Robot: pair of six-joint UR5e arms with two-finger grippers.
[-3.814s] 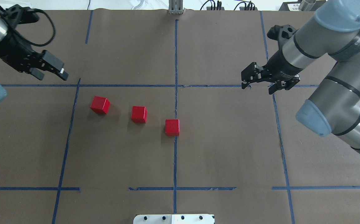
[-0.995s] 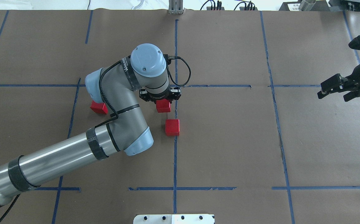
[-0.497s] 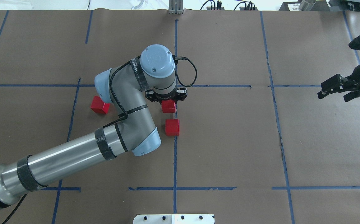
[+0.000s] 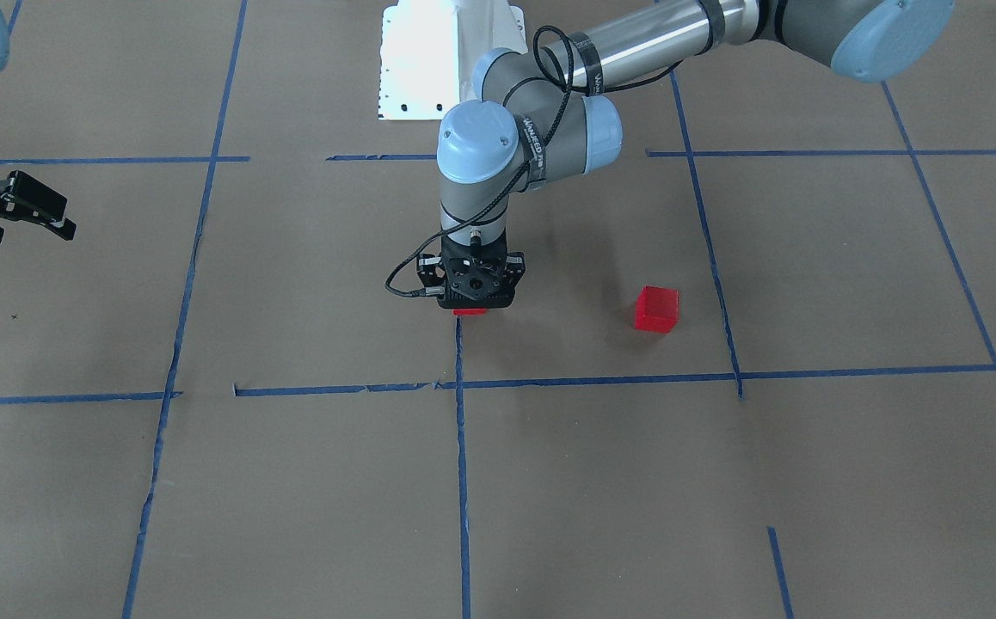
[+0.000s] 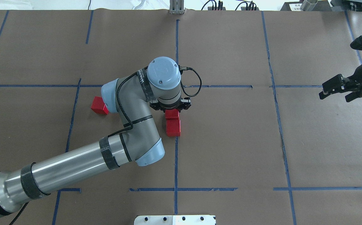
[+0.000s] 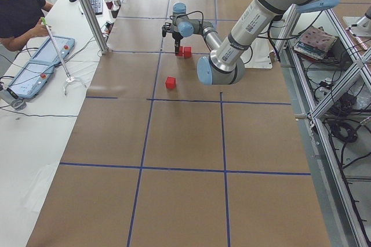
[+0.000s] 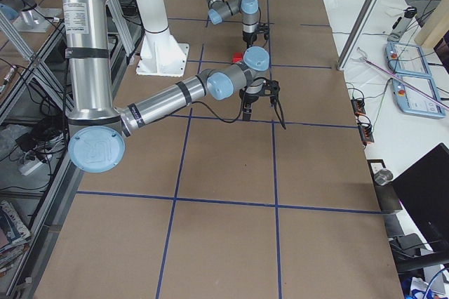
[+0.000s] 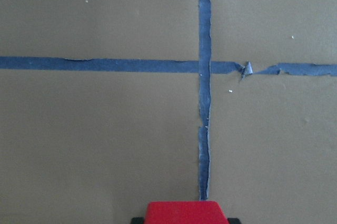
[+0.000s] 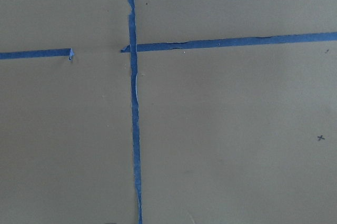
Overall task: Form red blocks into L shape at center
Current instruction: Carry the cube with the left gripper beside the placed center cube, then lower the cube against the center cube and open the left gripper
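My left gripper [image 5: 170,108] points straight down at the center and is shut on a red block [image 5: 172,114]. That block shows at the bottom edge of the left wrist view [image 8: 182,212] and as a sliver under the gripper [image 4: 470,297] in the front-facing view. It sits right against the far side of a second red block [image 5: 173,128] on the long blue tape line [image 5: 176,56]. The third red block [image 5: 97,105] lies apart to the left, partly behind my left elbow, and is plain in the front-facing view [image 4: 657,309]. My right gripper [image 5: 334,95] is open and empty at the far right.
My left forearm and elbow [image 5: 74,168] stretch over the near left of the table. The white base plate [image 5: 174,219] is at the near edge. An operator [image 6: 17,15] sits at a side desk with tablets beyond the table's far side.
My left gripper carried the middle block right and then toward the robot, up against the block on the tape line. The right arm drew back to the far right earlier and has stayed still since.
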